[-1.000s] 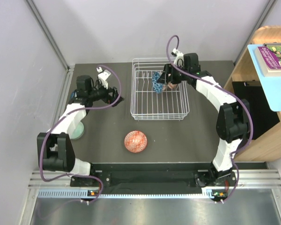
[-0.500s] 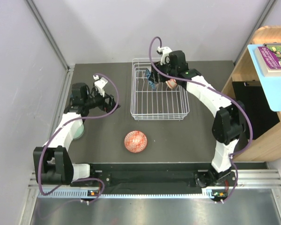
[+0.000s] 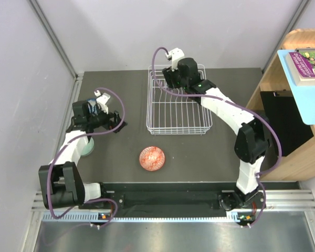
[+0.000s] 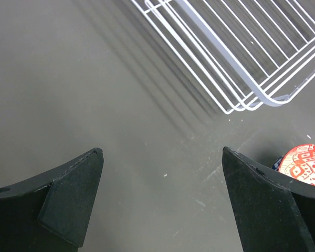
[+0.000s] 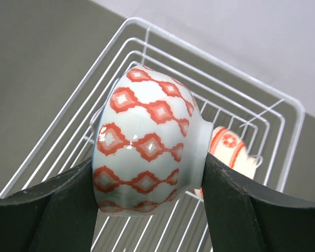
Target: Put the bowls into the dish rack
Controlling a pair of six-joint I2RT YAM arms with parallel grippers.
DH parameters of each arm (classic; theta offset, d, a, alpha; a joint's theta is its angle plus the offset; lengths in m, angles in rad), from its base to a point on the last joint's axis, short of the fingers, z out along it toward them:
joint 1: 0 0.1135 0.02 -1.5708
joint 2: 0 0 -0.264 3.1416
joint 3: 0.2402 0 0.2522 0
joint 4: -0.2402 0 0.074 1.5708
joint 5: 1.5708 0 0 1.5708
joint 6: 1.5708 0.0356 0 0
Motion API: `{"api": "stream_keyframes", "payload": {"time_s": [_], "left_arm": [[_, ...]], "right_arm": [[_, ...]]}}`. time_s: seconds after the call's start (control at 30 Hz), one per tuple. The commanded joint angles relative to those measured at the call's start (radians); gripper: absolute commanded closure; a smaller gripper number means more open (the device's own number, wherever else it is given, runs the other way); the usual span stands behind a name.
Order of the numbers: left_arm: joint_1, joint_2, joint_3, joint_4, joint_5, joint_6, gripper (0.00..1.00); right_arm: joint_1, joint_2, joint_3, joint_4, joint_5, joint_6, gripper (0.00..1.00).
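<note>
With my right gripper [image 5: 149, 164] clamped on a red-diamond bowl [image 5: 142, 121] over the dish rack [image 3: 178, 130]'s far-left corner, I'd next lower it inside and let go.

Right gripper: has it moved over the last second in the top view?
Yes. The right gripper, holding a red-patterned bowl, has shifted left across the dish rack, from about its middle towards its far-left corner.
</note>
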Motion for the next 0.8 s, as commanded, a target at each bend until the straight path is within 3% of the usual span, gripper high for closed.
{"api": "stream_keyframes", "payload": {"time_s": [0.0,0.17,0.77], "left_arm": [[0.048,-0.031,-0.012,0.069,0.080,-0.027,0.01],[0.069,-0.039,-0.032,0.084,0.098,-0.035,0.01],[0.077,-0.029,-0.049,0.107,0.123,-0.047,0.01]], "right_arm": [[0.020,0.022,0.018,0.161,0.165,-0.078,1.00],[0.049,0.062,0.018,0.215,0.252,-0.131,1.00],[0.098,0.235,0.071,0.298,0.350,-0.255,1.00]]}}
